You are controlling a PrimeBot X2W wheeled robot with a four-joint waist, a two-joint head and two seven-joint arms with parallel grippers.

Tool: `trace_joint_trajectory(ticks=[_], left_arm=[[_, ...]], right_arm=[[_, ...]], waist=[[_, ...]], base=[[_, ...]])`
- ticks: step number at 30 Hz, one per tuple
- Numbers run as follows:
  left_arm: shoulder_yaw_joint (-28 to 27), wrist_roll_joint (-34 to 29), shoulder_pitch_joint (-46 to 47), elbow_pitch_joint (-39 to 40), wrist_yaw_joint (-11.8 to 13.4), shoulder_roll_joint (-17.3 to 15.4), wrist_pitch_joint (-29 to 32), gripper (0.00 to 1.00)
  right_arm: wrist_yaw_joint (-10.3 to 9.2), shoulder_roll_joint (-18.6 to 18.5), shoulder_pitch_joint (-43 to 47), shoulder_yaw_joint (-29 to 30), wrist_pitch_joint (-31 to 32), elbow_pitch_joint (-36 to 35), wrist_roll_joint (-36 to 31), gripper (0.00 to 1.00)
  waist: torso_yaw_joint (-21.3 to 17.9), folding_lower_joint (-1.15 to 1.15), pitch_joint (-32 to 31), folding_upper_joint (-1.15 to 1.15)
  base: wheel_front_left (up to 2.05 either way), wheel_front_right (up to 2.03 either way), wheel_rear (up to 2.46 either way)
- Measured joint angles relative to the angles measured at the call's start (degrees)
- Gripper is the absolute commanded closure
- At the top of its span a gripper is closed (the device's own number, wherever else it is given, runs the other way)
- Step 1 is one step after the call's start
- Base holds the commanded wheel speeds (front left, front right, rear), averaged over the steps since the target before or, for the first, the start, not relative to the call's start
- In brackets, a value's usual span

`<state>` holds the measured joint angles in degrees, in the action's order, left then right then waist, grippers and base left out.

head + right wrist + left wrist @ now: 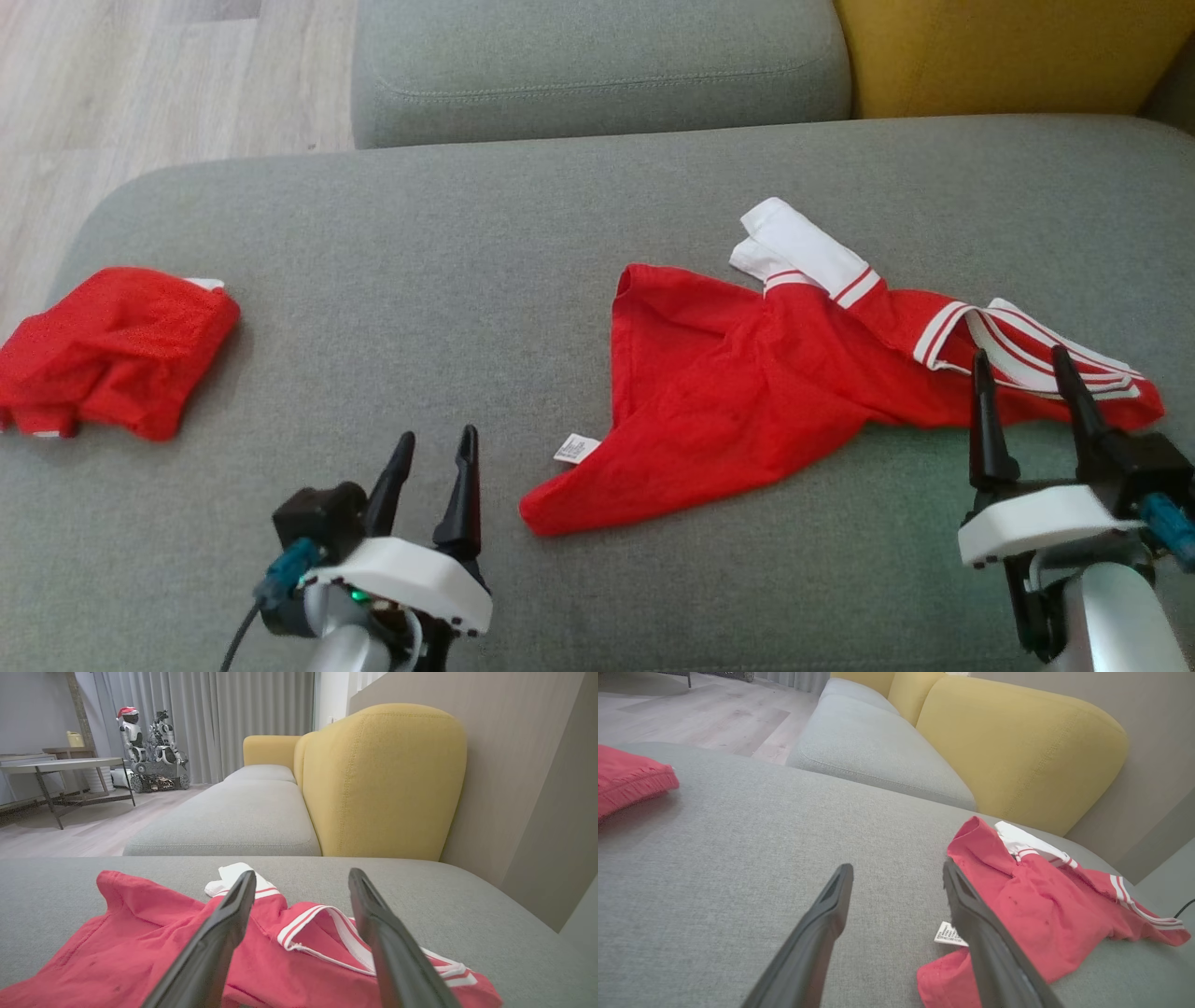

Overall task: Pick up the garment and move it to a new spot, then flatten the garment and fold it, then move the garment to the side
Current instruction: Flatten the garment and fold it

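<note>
Right gripper, jaws spread, hovers over the striped edge of the red garment; left gripper, jaws spread, beside its tag; another red cloth lies far left.

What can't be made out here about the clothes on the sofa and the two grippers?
- Care label: print too small in the head view; in the left wrist view a finger of the left gripper covers its edge.
- Folded red garment: cut by the head view's left edge; its type is unclear.
- Red shirt: head view cannot show whether the open right gripper touches it.
</note>
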<state>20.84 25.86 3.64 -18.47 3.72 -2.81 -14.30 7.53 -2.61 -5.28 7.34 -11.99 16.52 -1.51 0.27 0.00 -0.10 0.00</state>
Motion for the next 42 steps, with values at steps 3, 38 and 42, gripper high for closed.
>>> trace_joint_trajectory(ticks=[3, 38, 42], left_arm=[[0.8, 0.0, 0.0, -0.7, -0.2, 0.0, 0.0, 0.00], [15.3, -9.0, 12.4, -24.0, -6.5, -0.5, 2.0, 1.00], [13.6, -9.0, 13.2, -23.5, -3.6, -0.5, 1.1, 1.00]], right_arm=[[0.00, 0.0, 0.0, -0.1, 0.5, -1.7, 0.0, 0.00], [0.00, 0.0, -1.6, -0.7, 1.9, -3.7, 1.0, 0.00], [0.00, 0.0, -1.6, -0.6, 1.9, -3.6, 1.0, 0.00]], waist=[[-0.2, 0.00, 0.2, 0.00], [-2.7, 0.00, 4.7, 0.00], [-2.2, 0.00, 4.6, 0.00]], base=[[0.00, 0.00, 0.00], [0.00, 0.00, 0.00], [0.00, 0.00, 0.00]])
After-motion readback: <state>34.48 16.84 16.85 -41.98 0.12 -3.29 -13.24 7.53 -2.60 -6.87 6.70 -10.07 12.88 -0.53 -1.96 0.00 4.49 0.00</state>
